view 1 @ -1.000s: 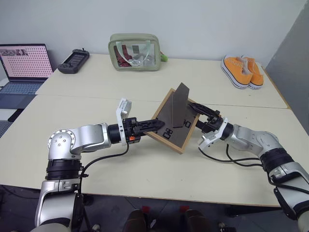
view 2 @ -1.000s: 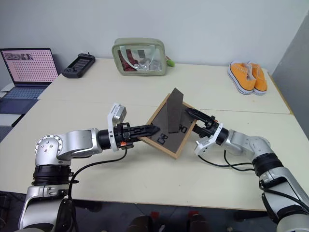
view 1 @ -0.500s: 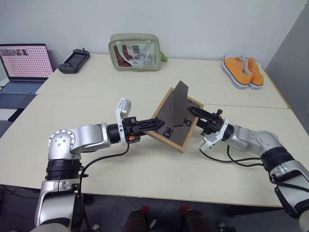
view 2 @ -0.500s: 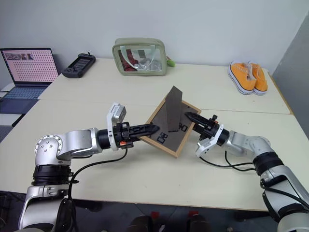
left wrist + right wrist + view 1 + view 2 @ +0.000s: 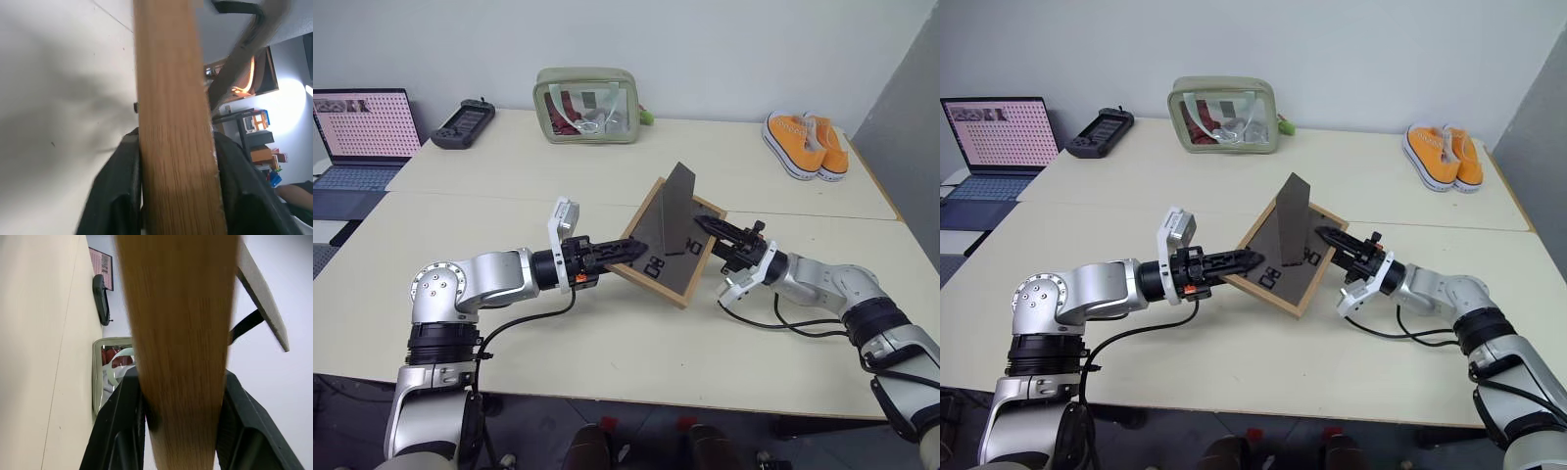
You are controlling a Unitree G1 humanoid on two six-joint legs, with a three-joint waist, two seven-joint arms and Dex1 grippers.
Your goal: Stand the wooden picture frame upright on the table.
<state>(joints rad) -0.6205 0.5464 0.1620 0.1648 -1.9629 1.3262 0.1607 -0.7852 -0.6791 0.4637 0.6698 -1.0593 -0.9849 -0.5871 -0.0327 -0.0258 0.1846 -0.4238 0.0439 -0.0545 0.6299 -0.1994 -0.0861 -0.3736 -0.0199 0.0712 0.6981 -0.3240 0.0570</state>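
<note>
**Frame held between both tools, stand already folded out**

You see the picture frame (image 5: 664,245) lifted off the bench (image 5: 509,176), tilted, with its dark back panel facing up and toward you. The left tool (image 5: 628,251) reaches in from the left and has its two fingers on either side of the wooden edge at the frame's lower left side; in the left wrist view the wood fills the gap between the fingers (image 5: 122,196), so this tool holds the frame. The right tool (image 5: 705,227) comes from the opposite side and is closed over the frame's right edge in the same way, a finger (image 5: 122,426) on each face of the wood. So the frame sits directly between the two tools, and the stand (image 5: 677,211) rises from the back panel just above the line between them.

In my judgement the frame is light and stiff, so it will not bend. The wood looks smooth, and a thin edge can slip or turn between narrow fingers. The front may have glass, which I cannot see from here, so please put it down softly. Best hold stays on the wooden border, not on the thin stand, which looks weak at its hinge.
</note>
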